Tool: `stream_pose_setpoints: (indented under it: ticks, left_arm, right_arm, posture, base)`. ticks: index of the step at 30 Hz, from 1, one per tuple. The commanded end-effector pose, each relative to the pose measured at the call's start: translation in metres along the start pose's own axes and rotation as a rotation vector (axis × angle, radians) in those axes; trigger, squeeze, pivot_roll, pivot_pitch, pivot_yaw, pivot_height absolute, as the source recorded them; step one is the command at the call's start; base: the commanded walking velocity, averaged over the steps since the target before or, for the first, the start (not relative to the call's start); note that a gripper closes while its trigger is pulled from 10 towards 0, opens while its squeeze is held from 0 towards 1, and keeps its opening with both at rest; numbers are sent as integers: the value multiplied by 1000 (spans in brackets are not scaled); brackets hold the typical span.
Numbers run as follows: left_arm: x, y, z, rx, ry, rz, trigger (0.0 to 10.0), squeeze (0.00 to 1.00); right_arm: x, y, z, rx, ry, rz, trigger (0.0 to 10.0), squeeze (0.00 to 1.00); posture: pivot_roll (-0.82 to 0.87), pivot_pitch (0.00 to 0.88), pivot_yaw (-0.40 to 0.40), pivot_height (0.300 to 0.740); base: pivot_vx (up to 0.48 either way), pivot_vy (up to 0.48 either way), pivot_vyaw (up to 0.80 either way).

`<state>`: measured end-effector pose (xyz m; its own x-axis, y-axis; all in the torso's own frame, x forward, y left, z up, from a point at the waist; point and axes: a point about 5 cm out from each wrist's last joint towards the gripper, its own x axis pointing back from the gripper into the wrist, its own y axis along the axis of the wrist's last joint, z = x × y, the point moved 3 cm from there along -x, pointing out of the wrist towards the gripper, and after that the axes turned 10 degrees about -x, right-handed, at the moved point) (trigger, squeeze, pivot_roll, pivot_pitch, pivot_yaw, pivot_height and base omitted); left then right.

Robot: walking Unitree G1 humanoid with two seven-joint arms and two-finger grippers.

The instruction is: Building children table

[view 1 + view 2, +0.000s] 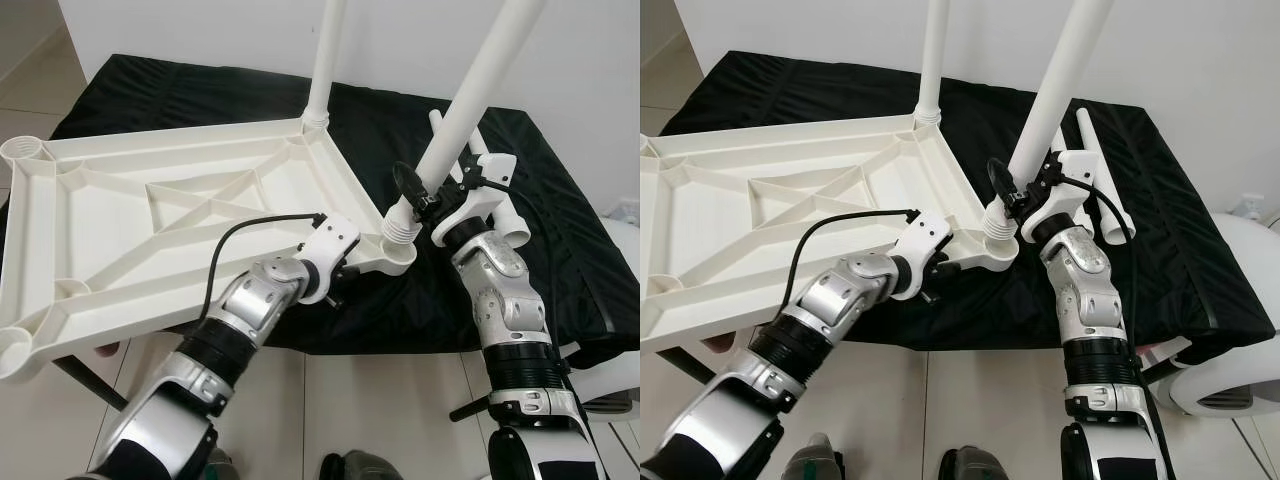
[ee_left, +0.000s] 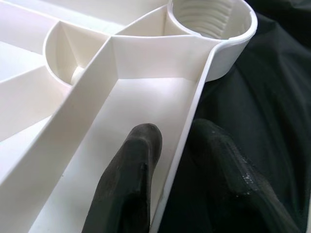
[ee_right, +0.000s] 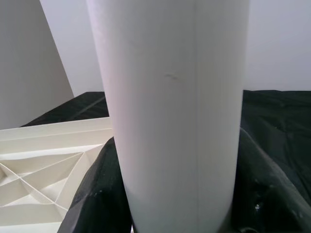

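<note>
Nearest to me, my left gripper (image 1: pixel 338 272) is pinched on the near edge of the white tabletop (image 1: pixel 150 230), just short of its right-hand near corner. From the left wrist camera I see one black finger (image 2: pixel 130 179) lying inside the shallow channel along the rim and the other outside it, with the thin wall caught between them.

The tabletop lies upside down, its ribbed underside facing up, on a black cloth (image 1: pixel 560 240) that covers the surface below. Part of the top overhangs the cloth toward me, above the pale tiled floor (image 1: pixel 400 400).

Just beside that grip is the round corner socket (image 1: pixel 398 245), ridged inside. A white leg (image 1: pixel 470 105) is held just over it, leaning to the right as it rises. My right gripper (image 1: pixel 425 190) is closed around this leg low down, just above the socket; in the right wrist camera the leg (image 3: pixel 175 116) is held between the two dark fingers.

Farther back, a second leg (image 1: pixel 325 60) stands upright in the far right corner of the top. Another loose white leg (image 1: pixel 1102 180) lies on the cloth behind my right wrist. Beyond it all is a plain white wall (image 1: pixel 200 30).
</note>
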<state>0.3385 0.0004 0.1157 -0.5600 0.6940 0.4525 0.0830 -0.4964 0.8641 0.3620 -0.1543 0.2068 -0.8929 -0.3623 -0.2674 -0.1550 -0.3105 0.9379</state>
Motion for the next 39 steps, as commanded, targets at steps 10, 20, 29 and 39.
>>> stream_pose_setpoints:
  ticks: [10,20,29,39]
  left_arm:
    - [3,1,2,-71,-31,4,8863,0]
    - [4,8,0,-90,-58,-2,10000,0]
    - [5,11,0,-99,-65,-14,10000,0]
    - [5,15,-3,-106,-73,-25,10000,0]
  right_arm:
    - [7,0,-7,-6,-21,-29,10000,0]
    - [16,-29,-8,-33,5,43,10000,0]
    - [27,-51,-20,-27,-42,110,10000,0]
    - [28,-60,-33,-40,-91,127,10000,0]
  posture:
    - [29,39,-73,740]
    - [37,38,-78,740]
    - [37,39,-75,740]
    - [40,35,-81,740]
  base:
    - [0,0,0]
    - [0,0,0]
    - [0,0,0]
    - [0,0,0]
